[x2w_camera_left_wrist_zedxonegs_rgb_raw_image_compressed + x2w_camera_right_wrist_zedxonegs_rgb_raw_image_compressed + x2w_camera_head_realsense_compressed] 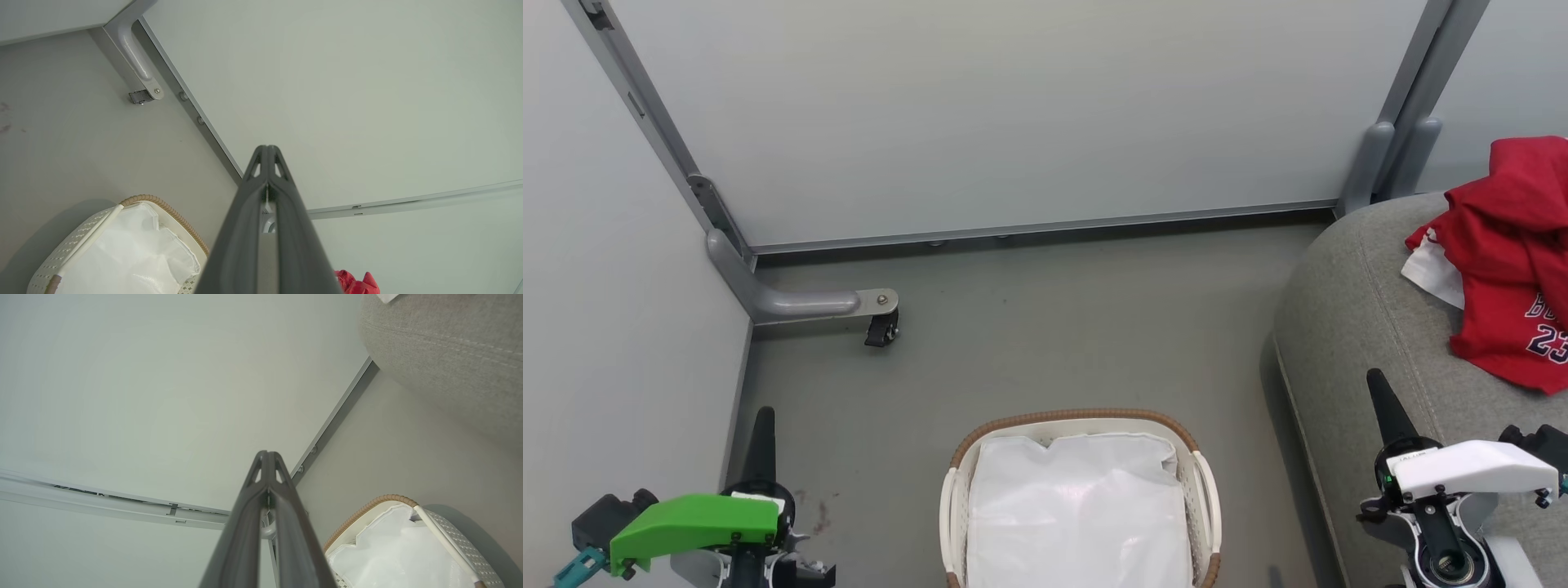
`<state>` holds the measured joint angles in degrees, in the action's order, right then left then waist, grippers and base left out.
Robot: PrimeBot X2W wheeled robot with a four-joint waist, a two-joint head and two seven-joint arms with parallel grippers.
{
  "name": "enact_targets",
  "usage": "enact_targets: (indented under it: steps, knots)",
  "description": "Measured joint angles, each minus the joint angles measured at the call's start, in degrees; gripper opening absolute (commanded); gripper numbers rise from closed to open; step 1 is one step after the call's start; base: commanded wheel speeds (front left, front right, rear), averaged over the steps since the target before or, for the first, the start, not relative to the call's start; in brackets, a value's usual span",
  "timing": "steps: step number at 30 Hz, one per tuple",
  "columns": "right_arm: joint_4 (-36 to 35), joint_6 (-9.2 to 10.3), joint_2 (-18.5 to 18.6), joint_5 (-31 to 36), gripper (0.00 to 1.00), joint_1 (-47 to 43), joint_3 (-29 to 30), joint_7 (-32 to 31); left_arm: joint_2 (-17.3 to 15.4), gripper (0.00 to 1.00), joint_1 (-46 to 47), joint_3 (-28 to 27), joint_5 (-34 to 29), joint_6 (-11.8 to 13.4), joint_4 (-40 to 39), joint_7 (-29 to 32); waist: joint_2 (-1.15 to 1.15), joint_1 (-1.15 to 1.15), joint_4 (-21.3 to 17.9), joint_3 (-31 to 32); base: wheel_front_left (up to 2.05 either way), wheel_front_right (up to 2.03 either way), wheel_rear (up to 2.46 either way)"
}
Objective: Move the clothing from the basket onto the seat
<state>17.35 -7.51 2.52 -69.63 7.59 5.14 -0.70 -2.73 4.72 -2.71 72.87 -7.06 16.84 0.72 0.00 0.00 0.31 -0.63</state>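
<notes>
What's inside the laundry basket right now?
A white liner sheet fills the basket; the red clothing lies on the seat instead. The sheet covers the basket's bottom, so anything beneath it cannot be seen.

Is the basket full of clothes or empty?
Empty of clothes: the basket holds just a white liner; the red clothing lies on the grey seat.

Bare floor [1045,327] is lying open across mid-frame, between the basket [1086,416] at bottom centre and the partition wall [1013,114] closing off the top. The wall's grey foot [809,304] with caster is jutting into the floor at centre left. The seat [1347,327] is bulking along the right edge, a narrow floor strip separating it from the basket. The clothing [1511,253] is occupying the seat's upper right; cushion nearer the frame's centre is lying bare.
</notes>
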Motion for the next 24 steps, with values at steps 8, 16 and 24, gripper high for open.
enact_targets:
  steps: [8, 16, 24]
  knots:
    - [-0.55, 0.01, 0.03, -4.26, 0.0, -0.18, 0.23, -1.1, 0.0, 0.0, 0.09, -0.77, 3.64, -0.03, -0.47, 1.12, 0.0, 0.0, -0.05, 0.07, 0.0, 0.0, 0.0]
    - [-1.14, 0.01, 0.07, -8.17, 0.0, -0.32, 0.46, -2.08, 0.0, 0.0, 0.31, -1.33, 6.94, -0.05, -1.02, 2.15, 0.0, 0.0, -0.1, 0.14, 0.0, 0.0, 0.0]
    - [-1.71, 0.01, 0.09, -11.91, 0.0, -0.6, 0.7, -3.08, 0.0, 0.0, 0.62, -2.03, 10.17, -0.05, -1.48, 3.09, 0.0, 0.0, -0.15, 0.22, 0.0, 0.0, 0.0]
